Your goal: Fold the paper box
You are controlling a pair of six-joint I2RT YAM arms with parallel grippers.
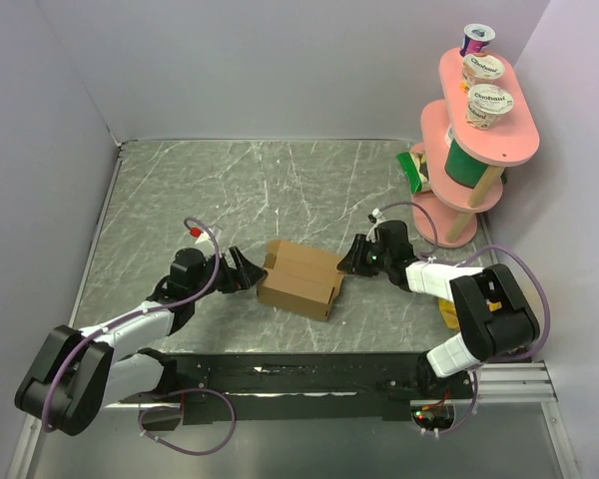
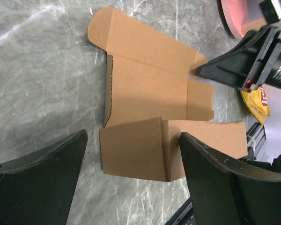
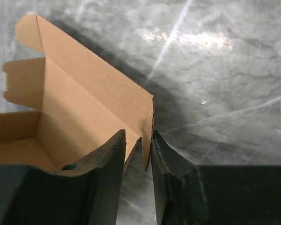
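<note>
The paper box (image 1: pixel 299 279) is plain brown cardboard, partly folded, lying in the middle of the grey marbled table. In the left wrist view the box (image 2: pixel 150 89) shows a raised side panel near me and flat flaps beyond. My left gripper (image 1: pixel 245 269) is open at the box's left end, its jaws (image 2: pixel 133 135) wide apart on either side of that raised panel and not touching it. My right gripper (image 1: pixel 347 261) is at the box's right end. Its jaws (image 3: pixel 138 136) are nearly closed around the edge of an upright flap of the box (image 3: pixel 84 103).
A pink three-tier stand (image 1: pixel 479 110) with yogurt cups stands at the back right, with a green packet (image 1: pixel 414 170) beside its base. A yellow snack bag (image 1: pixel 447 314) lies by the right arm. A black strip (image 1: pixel 299 374) runs along the near edge. Grey walls enclose the table.
</note>
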